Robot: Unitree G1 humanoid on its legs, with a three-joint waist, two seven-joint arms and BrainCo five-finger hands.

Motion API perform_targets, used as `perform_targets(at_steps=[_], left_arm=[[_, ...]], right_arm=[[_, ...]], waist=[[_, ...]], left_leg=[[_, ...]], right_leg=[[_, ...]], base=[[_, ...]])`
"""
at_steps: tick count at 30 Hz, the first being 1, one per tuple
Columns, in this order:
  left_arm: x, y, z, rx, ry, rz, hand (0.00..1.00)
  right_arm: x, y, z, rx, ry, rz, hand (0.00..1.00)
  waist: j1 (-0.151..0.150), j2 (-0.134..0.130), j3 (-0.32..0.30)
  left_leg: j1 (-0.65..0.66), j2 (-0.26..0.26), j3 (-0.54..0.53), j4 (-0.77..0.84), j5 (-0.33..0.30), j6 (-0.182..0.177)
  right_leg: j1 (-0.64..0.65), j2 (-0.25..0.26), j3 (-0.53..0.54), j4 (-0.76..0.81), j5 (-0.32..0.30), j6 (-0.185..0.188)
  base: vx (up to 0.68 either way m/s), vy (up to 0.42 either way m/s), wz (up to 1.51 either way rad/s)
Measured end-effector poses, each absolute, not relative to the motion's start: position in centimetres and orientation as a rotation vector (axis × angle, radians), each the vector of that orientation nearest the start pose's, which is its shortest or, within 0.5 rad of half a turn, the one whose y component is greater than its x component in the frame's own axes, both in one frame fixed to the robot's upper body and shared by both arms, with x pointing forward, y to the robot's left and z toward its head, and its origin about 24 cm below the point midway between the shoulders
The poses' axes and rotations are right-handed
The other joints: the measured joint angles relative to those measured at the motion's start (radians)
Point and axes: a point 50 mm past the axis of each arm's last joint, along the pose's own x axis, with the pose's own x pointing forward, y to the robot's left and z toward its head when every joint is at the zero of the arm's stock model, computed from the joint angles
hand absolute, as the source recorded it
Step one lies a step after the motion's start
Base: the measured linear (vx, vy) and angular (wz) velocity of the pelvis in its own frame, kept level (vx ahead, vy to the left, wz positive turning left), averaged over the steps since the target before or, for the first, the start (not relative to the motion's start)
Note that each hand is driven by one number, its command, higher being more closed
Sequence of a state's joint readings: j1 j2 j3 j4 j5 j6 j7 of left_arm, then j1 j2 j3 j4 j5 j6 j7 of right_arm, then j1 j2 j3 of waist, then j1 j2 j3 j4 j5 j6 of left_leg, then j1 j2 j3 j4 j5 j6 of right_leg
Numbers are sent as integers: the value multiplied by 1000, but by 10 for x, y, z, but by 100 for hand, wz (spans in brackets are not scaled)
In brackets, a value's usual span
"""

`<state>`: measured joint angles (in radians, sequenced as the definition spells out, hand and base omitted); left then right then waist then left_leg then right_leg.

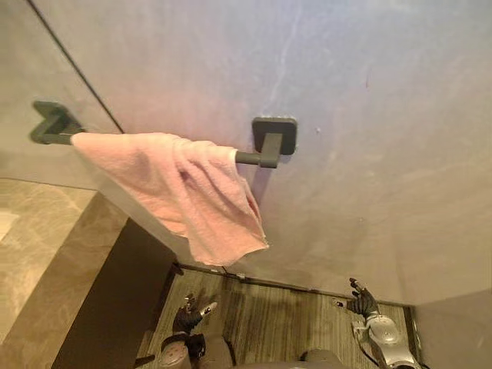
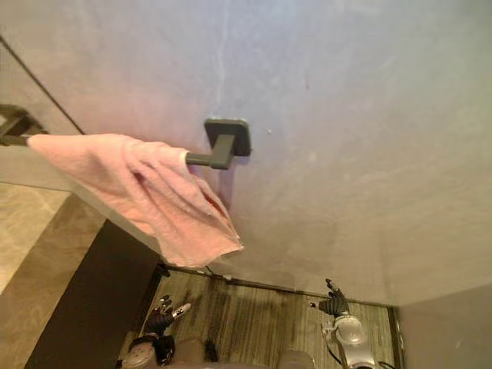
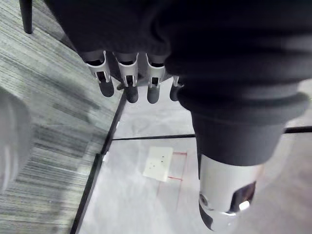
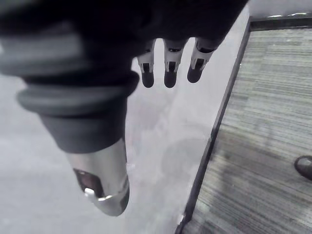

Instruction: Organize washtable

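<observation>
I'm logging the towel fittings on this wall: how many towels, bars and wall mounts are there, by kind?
pink towel: 1
dark towel bar: 1
wall mounts: 2
Total: 4

towel (image 1: 184, 192): draped over rail (image 1: 265, 154) – along most of it, hanging lowest near its right bracket.
rail: mounted on wall (image 1: 369, 115).
counter (image 1: 38, 246): below the rail's left end, against the wall.
floor (image 1: 277, 319): right of the counter – meeting the wall's foot.
</observation>
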<state>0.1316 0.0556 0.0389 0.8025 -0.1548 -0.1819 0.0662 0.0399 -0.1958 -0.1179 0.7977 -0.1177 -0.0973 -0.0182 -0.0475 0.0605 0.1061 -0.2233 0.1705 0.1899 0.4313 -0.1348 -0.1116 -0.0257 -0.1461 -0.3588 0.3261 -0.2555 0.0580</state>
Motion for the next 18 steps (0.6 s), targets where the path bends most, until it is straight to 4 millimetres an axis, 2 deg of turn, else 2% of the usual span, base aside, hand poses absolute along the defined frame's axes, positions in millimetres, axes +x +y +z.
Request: perform_targets(at_steps=[1, 2, 3, 4, 5, 6, 7, 11, 18], left_arm=[[144, 187, -124, -71, 705, 227, 0], [150, 188, -121, -61, 686, 218, 0], [150, 191, -123, -52, 701, 223, 0], [148, 192, -123, -45, 707, 223, 0], [146, 196, -124, -31, 711, 222, 0], [149, 200, -122, -17, 702, 222, 0], [149, 204, -121, 1, 704, 223, 0], [148, 207, -121, 35, 707, 213, 0], [128, 209, -132, 40, 782, 229, 0]], right_arm=[[170, -240, -109, -257, 729, -159, 0], [170, -240, -109, -248, 726, -167, 0], [176, -241, -106, -230, 713, -188, 0], [180, -240, -104, -229, 700, -189, 0], [178, -239, -105, -217, 705, -198, 0], [179, -235, -106, -201, 704, -194, 0], [181, -230, -106, -190, 695, -184, 0], [190, -223, -104, -187, 676, -163, 0], [183, -208, -111, -188, 708, -116, 0]], waist=[[3, 1, -2], [-10, -2, -2], [-11, -3, 2], [-16, 7, 2], [-27, 8, 4], [-25, -1, 8], [-21, 4, 7], [-17, -8, 21], [-15, -34, 38]], left_leg=[[43, -25, -12, -166, 56, 2], [71, -48, -38, -272, 89, -13], [92, -67, -27, -230, 41, -2], [119, -66, -26, -291, 57, 10], [151, -65, -29, -364, 93, 36], [173, -66, -33, -418, 137, 26], [195, -63, -48, -476, 171, 17], [192, -68, -44, -525, 215, 30], [225, -84, -20, -533, 247, 52]], right_leg=[[-17, 9, -8, -37, 38, -26], [-8, 3, -39, -99, 84, -35], [-1, -2, -71, -117, 91, -32], [6, 3, -88, -112, 91, -32], [7, 5, -110, -99, 91, -32], [1, 9, -115, -83, 95, -38], [2, 20, -111, -89, 118, -51], [-15, 24, -94, -111, 133, -39], [5, 17, -55, -120, 142, -29]], base=[[5, -1, 112], [23, 72, 109], [47, 80, 95], [32, 96, 88], [-32, 33, 60], [-95, 4, 52], [-118, 5, 24], [-134, 16, -7], [-170, 26, -11]])
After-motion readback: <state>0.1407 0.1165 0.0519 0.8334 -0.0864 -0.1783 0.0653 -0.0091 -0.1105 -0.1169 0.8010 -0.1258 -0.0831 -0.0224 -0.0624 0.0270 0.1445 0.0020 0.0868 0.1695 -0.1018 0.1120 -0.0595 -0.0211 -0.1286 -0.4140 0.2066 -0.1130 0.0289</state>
